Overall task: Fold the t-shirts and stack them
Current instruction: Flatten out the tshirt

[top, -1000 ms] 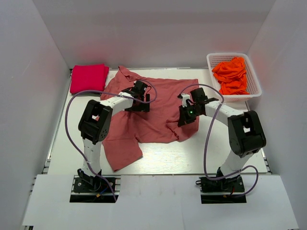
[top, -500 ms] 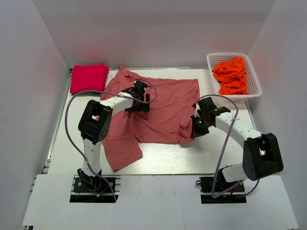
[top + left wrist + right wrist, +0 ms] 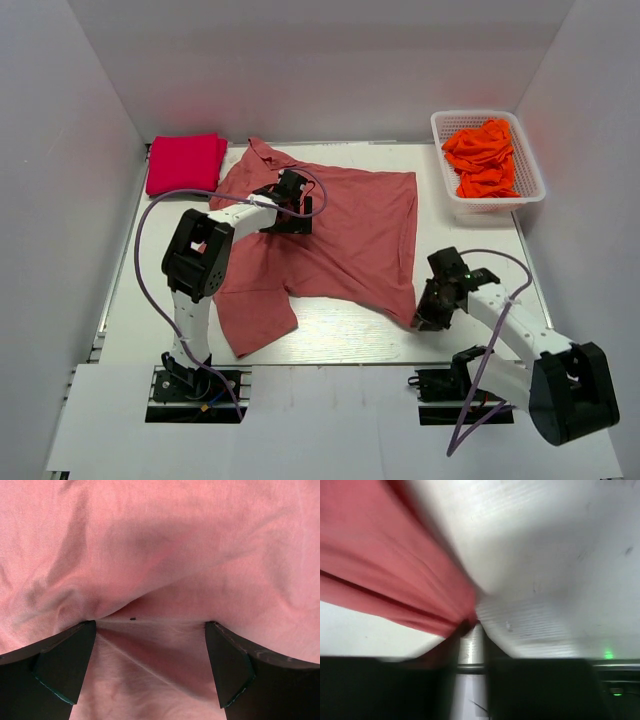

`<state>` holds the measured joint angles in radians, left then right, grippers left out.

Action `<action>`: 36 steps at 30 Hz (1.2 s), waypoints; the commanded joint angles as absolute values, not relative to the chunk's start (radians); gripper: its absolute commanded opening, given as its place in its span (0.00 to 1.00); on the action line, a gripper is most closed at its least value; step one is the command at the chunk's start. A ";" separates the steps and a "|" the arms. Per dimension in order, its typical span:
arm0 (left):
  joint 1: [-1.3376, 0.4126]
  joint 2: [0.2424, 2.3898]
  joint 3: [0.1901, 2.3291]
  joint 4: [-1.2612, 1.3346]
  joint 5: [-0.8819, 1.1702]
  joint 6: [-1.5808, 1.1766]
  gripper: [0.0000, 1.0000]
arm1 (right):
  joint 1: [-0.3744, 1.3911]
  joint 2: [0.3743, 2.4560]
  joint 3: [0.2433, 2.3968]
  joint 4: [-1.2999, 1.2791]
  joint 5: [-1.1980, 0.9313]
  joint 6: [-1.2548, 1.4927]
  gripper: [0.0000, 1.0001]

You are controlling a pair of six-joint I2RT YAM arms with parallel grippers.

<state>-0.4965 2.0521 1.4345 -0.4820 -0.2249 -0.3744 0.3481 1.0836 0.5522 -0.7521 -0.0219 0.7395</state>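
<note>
The white table [image 3: 480, 250] carries everything. A salmon shirt [image 3: 340, 230] lies spread open across its middle, collar toward 11 o'clock, one sleeve trailing off toward 7 o'clock, and its right edge running down to a stretched corner at 5 o'clock. At 2 o'clock stands a white basket [image 3: 478, 114] with crumpled orange shirts [image 3: 483, 158] heaped inside. At 10 o'clock a crimson shirt [image 3: 185, 163] sits folded into a neat block, just beside the salmon shirt's collar. The left claw [image 3: 290, 212] is down on the upper part of the salmon shirt at 11 o'clock, its fingers spread wide with wrinkled cloth between them and nothing gripped. The right claw [image 3: 424, 316] is low over the table at 5 o'clock, starting to open and letting go of the salmon shirt's corner, with the cloth pulled taut from it toward 10 o'clock in the blurred wrist view.
</note>
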 commanded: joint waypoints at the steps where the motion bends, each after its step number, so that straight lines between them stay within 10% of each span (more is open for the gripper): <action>1: -0.495 2.082 1.376 -0.537 -0.207 -0.377 1.00 | 0.354 1.005 0.471 -0.756 -0.108 0.827 0.49; 2: -0.495 2.082 1.376 -0.537 -0.207 -0.377 1.00 | 0.351 0.994 0.459 -0.744 -0.126 0.818 0.90; 36: -0.492 1.655 1.283 -0.560 -0.228 -0.452 1.00 | 0.307 1.689 0.956 -0.402 0.040 0.546 0.90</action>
<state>-0.4992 1.7485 1.3384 -0.5293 -0.1902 -0.3969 0.3386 1.6623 0.9668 -0.3843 -0.0540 0.5430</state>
